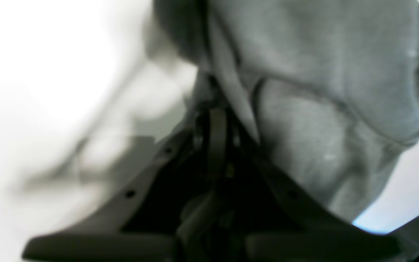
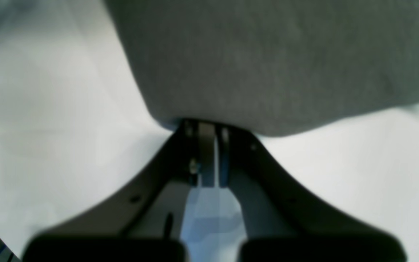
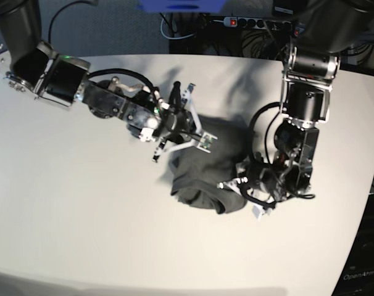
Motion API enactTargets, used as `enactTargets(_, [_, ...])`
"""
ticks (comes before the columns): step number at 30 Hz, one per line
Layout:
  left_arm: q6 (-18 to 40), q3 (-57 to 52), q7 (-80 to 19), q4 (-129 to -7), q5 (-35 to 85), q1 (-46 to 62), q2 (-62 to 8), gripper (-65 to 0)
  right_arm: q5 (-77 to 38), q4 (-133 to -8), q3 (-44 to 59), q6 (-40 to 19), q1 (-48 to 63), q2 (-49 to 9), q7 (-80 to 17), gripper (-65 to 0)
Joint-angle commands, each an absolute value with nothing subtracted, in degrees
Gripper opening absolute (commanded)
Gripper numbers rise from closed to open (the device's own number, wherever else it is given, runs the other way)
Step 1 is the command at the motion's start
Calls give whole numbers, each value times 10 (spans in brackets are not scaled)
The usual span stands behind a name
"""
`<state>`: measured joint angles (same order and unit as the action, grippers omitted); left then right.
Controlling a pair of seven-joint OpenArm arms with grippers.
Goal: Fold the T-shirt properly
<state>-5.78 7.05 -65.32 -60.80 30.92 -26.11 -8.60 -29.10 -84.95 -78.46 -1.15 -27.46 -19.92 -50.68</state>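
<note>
While the T-shirt [image 3: 202, 169] lies bunched at the middle of the white worktop [image 3: 82, 216], I have both hands pinching its cloth: the left hand [image 1: 213, 112] gripping the edge nearest the power strip [image 3: 255, 23], the right hand [image 2: 206, 125] clamped on the opposite edge.

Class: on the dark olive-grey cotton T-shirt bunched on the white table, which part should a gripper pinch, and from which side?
Pinch the outer hem edges of the dark olive-grey T-shirt, coming in low from either side. It lies bunched and thin on the white table, so probably only its edges offer a graspable fold.
</note>
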Motion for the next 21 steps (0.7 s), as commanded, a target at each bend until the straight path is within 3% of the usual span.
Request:
enactTargets(1, [-53, 69, -652, -618, 317, -280, -92, -632, -301, -854, -778, -17, -287, -207, -526, -650])
enactTargets(9, [-51, 67, -655, -662, 321, -280, -101, -632, -301, -853, -766, -18, -308, -235, -559, -650])
enactTargets(14, [-54, 59, -701, -726, 398, -282, -124, -632, -301, -856, -764, -18, -312, -257, -560, -650])
enactTargets(21, [-57, -77, -800, -875, 460, -265, -155, -632, -301, -879, -762, -18, -313, -291, -560, -650])
